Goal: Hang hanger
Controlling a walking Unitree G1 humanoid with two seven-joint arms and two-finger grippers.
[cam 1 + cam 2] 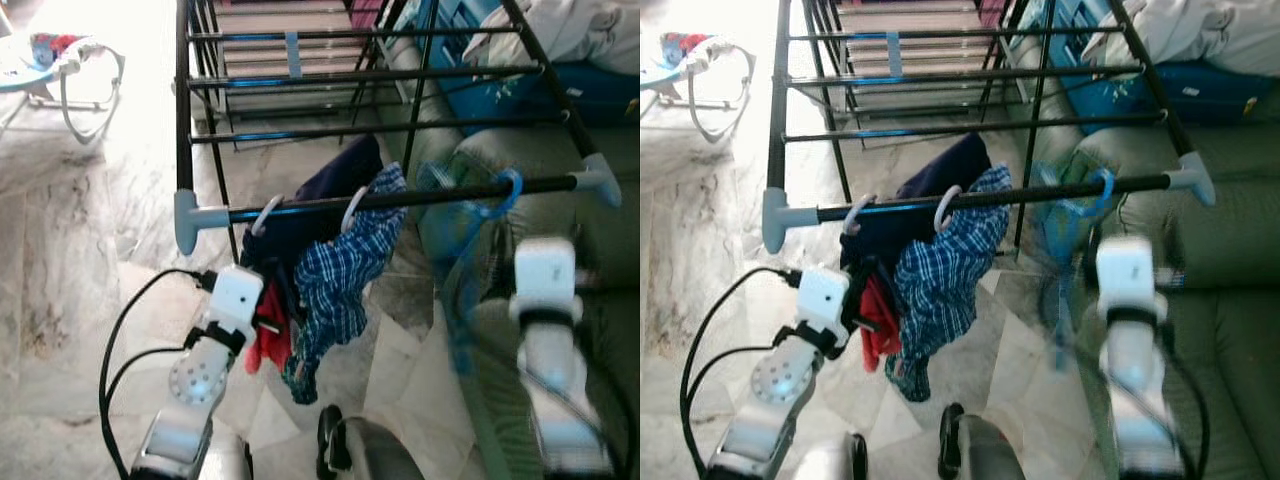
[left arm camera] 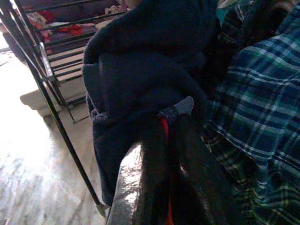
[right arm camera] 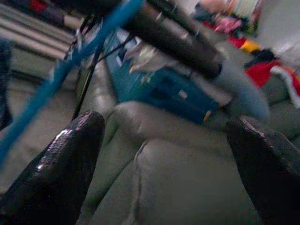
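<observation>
A black drying-rack rod with grey end caps crosses in front of me. Two white hangers hang on it, one bearing a navy garment, the other a blue plaid shirt. A blue hanger is hooked over the rod near its right end, blurred. My right gripper is just below that end of the rod, open, with nothing between its fingers. My left gripper is pressed against the navy garment and is shut on a red cloth.
More rack rods run behind the front one. A green sofa stands to the right, with a blue bag and white cloth on it. A baby bouncer stands at the far left on the marble floor. A black cable loops beside my left arm.
</observation>
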